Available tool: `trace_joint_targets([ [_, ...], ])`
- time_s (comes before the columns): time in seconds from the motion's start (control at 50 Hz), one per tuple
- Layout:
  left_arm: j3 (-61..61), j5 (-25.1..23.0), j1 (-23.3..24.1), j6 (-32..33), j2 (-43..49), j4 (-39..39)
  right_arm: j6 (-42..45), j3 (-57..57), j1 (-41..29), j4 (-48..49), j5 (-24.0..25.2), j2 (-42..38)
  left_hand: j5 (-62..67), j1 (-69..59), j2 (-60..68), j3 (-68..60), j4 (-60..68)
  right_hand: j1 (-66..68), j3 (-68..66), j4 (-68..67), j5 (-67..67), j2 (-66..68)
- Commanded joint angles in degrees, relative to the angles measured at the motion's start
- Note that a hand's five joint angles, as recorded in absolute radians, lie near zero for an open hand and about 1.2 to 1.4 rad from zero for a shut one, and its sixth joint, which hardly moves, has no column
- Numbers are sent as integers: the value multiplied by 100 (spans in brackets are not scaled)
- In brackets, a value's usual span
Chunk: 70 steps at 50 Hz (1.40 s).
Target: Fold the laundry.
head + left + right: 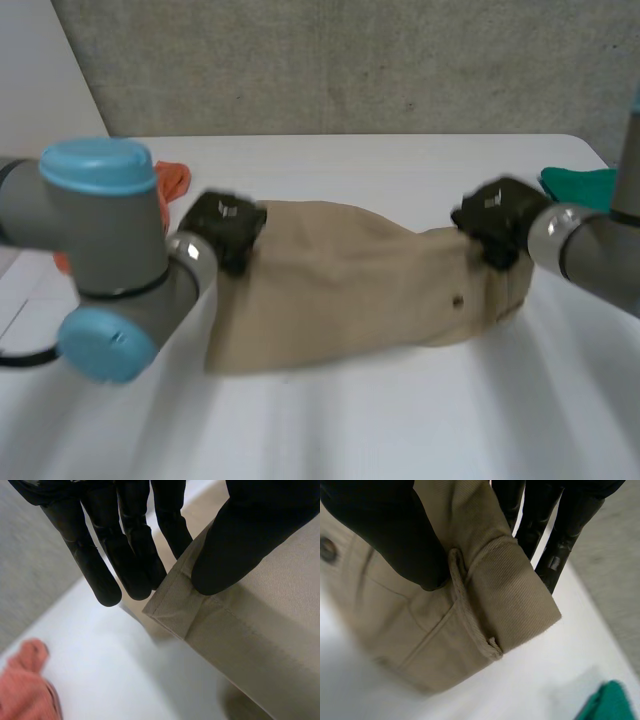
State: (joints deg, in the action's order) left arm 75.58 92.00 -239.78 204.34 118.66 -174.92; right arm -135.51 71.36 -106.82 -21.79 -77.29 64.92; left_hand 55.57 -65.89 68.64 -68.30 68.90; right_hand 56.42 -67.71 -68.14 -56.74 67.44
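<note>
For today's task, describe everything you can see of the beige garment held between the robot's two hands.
The beige garment is of woven, twill-like cloth, seemingly trousers, stretched sideways over the white table. One end has a stitched hem, whose corner the left hand pinches between thumb and fingers. The other end has a waistband with a belt loop and a dark button; the right hand pinches it beside the loop.

I've got a khaki garment stretched across the table, hem end toward 9 o'clock, waistband with belt loop and button toward 3. An orange cloth lies at its 10 o'clock, a green cloth at 2.
</note>
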Motion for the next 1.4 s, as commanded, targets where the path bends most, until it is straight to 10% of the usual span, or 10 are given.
trace_joint_targets([
  [0.02,-1721,159,-95,9,597,-1648,-897,-1852,-199,1307,-234,-743,1443,-1411,1136,-1170,1110,2358,-1229,-1186,-1326,1256],
  [0.2,-2478,336,-218,97,466,-4611,-1354,-3286,-454,3724,-287,-823,1443,-1411,1136,-1170,1110,2358,-1229,-1186,-1326,1256],
  [0.4,-1688,380,-201,62,254,-4947,-1803,-2822,-480,4254,-331,-849,1443,-1411,1136,-1170,1110,2358,-1229,-1186,-1326,1256],
  [0.8,1476,344,300,246,281,-3014,-450,-247,-419,1978,-296,-1465,1443,-1411,1136,-1170,1110,2358,-1229,-1186,-1326,1256],
  [1.2,1829,406,502,686,-3857,-561,-159,485,-419,-326,-32,2259,1443,-1411,1136,-1170,1110,2358,-1229,-1186,-1326,1256],
  [1.4,1714,511,502,677,-3799,-526,-125,299,-164,-721,161,2412,1443,-1411,1136,-1170,1110,2358,-1229,-1186,-1326,1256],
])
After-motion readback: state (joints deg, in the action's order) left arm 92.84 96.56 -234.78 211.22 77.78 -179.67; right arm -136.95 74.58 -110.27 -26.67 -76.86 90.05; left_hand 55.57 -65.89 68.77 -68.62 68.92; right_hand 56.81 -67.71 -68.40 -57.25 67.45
